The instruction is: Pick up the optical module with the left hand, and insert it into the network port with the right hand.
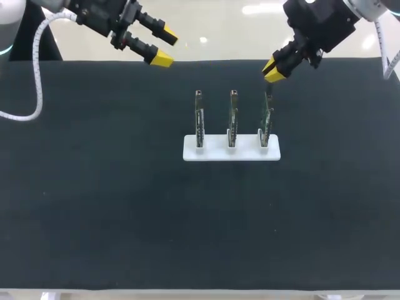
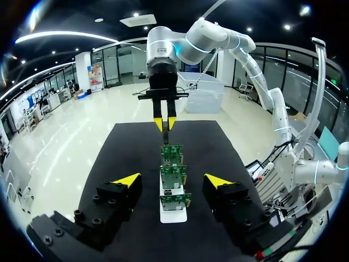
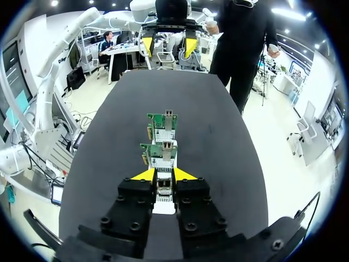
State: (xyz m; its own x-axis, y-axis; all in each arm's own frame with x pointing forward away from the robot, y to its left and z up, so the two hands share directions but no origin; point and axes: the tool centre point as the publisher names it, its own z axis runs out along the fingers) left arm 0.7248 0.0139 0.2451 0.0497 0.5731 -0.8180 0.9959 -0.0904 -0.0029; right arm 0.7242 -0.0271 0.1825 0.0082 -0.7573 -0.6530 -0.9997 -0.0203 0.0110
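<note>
Right gripper fingers are drawn close together. A slim dark piece, judged to be the optical module, is held between the yellow tips and pointed downward. It is placed directly over the rightmost card of three that are stood upright in a white holder near the middle of the black mat. The module's lower end is met by the top edge of that card, where the network port is taken to be. Whether it is entered or only touching cannot be told.

Left gripper is spread wide and nothing is held in it, so the pick-up and the hand-over are judged to be done. What is left, as far as can be seen, is the full seating of the module in the port and its release by the right fingers.

The right arm is brought in from the far right corner with its wrist tilted down and inward, so that the fingers are aimed steeply at the card's top. In its own wrist view the three cards are lined up straight ahead of the fingers. The left arm is held at the far left edge of the mat, well apart from the holder, with its fingers pointed toward the cards.
</note>
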